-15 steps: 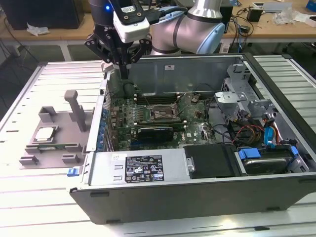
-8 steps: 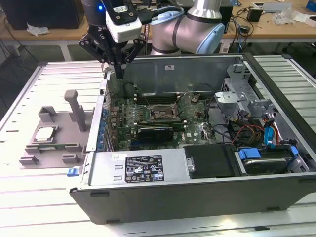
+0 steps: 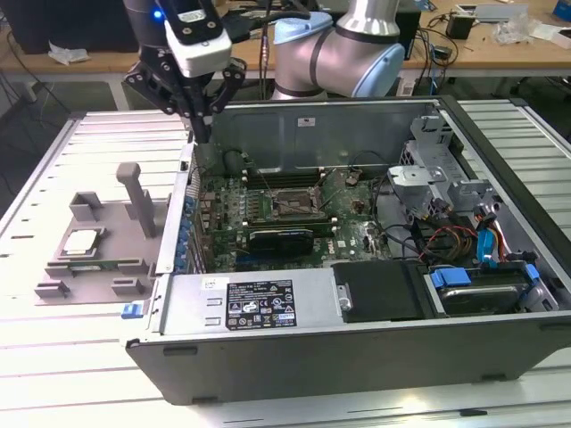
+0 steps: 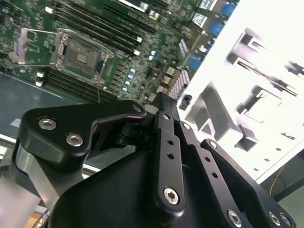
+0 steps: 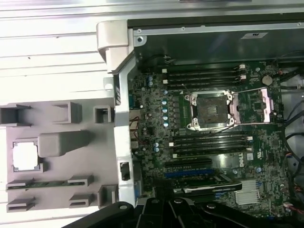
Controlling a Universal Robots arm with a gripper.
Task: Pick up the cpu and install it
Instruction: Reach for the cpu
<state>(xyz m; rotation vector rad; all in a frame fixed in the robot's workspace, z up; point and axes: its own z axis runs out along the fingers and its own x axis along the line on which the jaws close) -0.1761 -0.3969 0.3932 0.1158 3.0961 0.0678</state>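
Taking in a slatted metal table (image 3: 53, 357) with bare slats running free along the exterior view's left and across the front. Finding an open computer case (image 3: 357, 339) lying on its side there, filling the exterior view's middle and right, its walls standing up as raised edges all round the motherboard (image 3: 268, 209). Noting a grey tray (image 3: 111, 223) lying flat on the table just beside the case wall on the exterior view's left, with an upright post (image 3: 138, 196) rising from it near that wall. Hanging the gripper (image 3: 200, 134) over the edge where that case wall meets the tray, clear of both, jaws drawn together and holding nothing, tips pointing down, open air beneath them. Spotting the socket (image 5: 210, 110) near the middle of the board, its metal plate folded out to one side and memory slots running along two of its sides. Locating the cpu (image 5: 24, 156) lying flat in a square recess on the side of the tray far from the case, well apart from the gripper. Seeing a green memory stick (image 5: 45, 183) lying in a tray slot just beside the cpu.
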